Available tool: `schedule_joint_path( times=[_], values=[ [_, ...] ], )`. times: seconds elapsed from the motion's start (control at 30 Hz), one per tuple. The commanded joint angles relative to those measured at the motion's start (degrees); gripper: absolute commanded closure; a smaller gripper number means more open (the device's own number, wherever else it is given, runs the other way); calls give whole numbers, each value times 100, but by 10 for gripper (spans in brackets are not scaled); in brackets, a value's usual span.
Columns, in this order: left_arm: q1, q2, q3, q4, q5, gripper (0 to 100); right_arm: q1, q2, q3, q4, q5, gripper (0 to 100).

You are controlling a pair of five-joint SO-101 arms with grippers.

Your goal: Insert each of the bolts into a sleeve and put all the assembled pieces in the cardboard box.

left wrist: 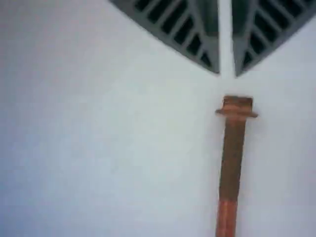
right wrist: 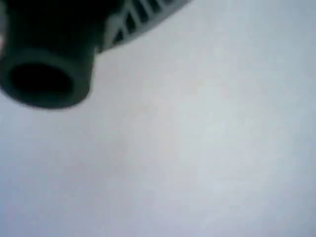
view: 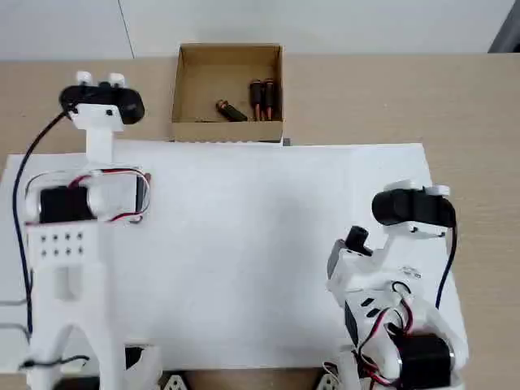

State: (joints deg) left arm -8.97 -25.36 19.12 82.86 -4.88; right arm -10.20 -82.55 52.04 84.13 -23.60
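Three copper-and-black assembled pieces (view: pixel 262 99) lie inside the open brown cardboard box (view: pixel 188 89), which sits at the far edge of the white sheet (view: pixel 244 244) covering the light wooden table (view: pixel 366 97). One loose copper hex-flanged bolt (left wrist: pixel 232 158) lies flat on the sheet, its head just beside the left gripper (left wrist: pixel 228 73), whose grey ribbed fingers (left wrist: pixel 187 29) stand nearly together with a thin slit between them, holding nothing. Well apart from the box, the right gripper (view: pixel 348 253) is clamped on a black tubular sleeve (right wrist: pixel 47 81), its hollow end showing.
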Motion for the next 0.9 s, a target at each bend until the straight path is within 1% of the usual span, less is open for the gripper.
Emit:
schedule_joint_path(
  times=[0.0, 0.1, 0.17, 0.5, 0.63, 0.77, 0.87],
  values=[
    [-70, 607, -470, 352, -545, 992, 84, 22, 193, -136, 35, 995],
    [-53, 1196, -840, 659, -888, 992, 242, 22, 220, -145, 35, 995],
    [-53, 1618, -1138, 826, -958, 992, 295, 22, 237, -251, 53, 995],
    [-70, 3903, -2949, 1635, -958, 986, 251, 31, 255, -593, 70, 995],
    [-79, 4475, -3618, 1670, -958, 928, 251, 31, 422, -593, 158, 995],
    [-70, 4862, -4084, 1670, -976, 920, 251, 31, 466, -673, 229, 995],
    [-79, 5160, -4136, 1670, -1064, 920, 251, 31, 466, -673, 229, 995]
  ],
)
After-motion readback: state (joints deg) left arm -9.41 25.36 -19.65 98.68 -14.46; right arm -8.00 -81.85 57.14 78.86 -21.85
